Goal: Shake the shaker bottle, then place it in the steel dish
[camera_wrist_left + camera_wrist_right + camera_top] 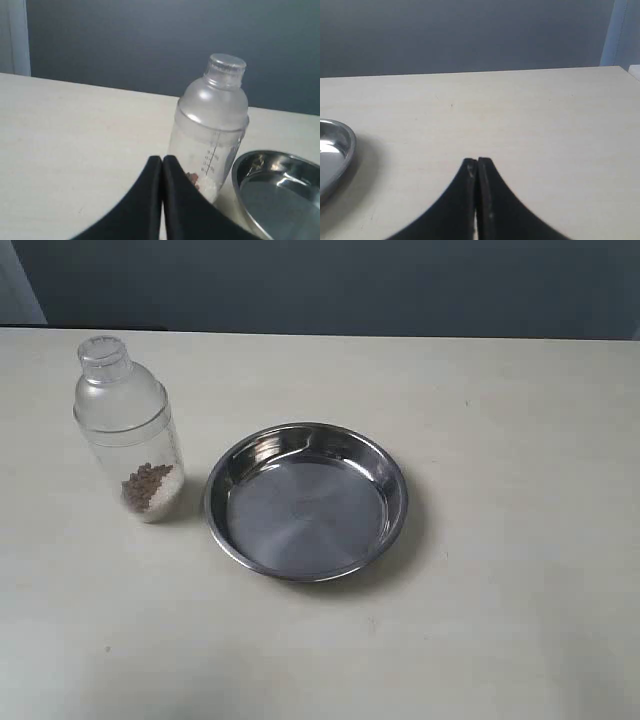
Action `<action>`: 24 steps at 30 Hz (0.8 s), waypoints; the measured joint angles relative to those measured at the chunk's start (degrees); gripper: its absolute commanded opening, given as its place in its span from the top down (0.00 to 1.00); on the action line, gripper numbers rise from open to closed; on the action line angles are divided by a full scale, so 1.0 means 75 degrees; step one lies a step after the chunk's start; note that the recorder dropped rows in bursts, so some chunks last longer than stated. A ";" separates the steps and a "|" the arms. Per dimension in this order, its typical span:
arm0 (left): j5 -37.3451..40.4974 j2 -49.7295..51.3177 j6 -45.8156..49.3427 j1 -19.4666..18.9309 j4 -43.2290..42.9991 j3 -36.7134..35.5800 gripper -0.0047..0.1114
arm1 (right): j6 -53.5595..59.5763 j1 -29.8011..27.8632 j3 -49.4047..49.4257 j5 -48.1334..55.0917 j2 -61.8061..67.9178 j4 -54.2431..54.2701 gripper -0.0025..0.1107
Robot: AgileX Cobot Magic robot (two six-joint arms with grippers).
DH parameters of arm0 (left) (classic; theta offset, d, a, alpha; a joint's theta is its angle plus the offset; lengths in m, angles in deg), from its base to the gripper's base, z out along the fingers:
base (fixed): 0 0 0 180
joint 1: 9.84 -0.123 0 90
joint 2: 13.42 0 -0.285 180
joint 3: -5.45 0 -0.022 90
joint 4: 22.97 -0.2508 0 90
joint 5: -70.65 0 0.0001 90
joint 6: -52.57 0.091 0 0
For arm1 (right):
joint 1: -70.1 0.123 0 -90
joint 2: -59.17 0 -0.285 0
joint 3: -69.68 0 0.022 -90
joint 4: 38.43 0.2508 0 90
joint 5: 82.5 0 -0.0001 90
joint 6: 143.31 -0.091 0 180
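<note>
The shaker bottle (128, 430) stands upright on the table at the left, clear frosted plastic with brown granules at its bottom. Just to its right, not touching it, lies the round steel dish (385, 472) with nothing in it. In the left wrist view the shaker bottle (212, 122) stands close beyond my left gripper (162, 159), whose black fingers are pressed together, holding nothing; the steel dish (240, 170) shows beside it. My right gripper (477, 161) is shut too, over bare table, with the steel dish (347, 145) off to one side. Neither gripper appears in the exterior view.
The pale table (500, 620) runs back to a dark grey wall (350, 280). A light vertical strip (18, 285) stands at the far left corner. Nothing else lies on the table in view.
</note>
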 measured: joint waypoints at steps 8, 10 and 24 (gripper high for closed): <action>-0.1505 0.0000 -0.0317 0.0163 0.0438 0.0099 0.96 | 0.0000 0.0000 0.0000 0.0000 0.0000 0.0000 0.98; -0.1796 0.0000 -0.0723 0.0406 0.0064 0.0288 0.96 | 0.0000 0.0000 0.0000 0.0000 0.0000 0.0000 0.98; -0.3460 0.3380 -0.3447 0.1232 -0.5215 0.2324 0.96 | 0.0000 0.0000 0.0000 0.0000 0.0000 0.0000 0.98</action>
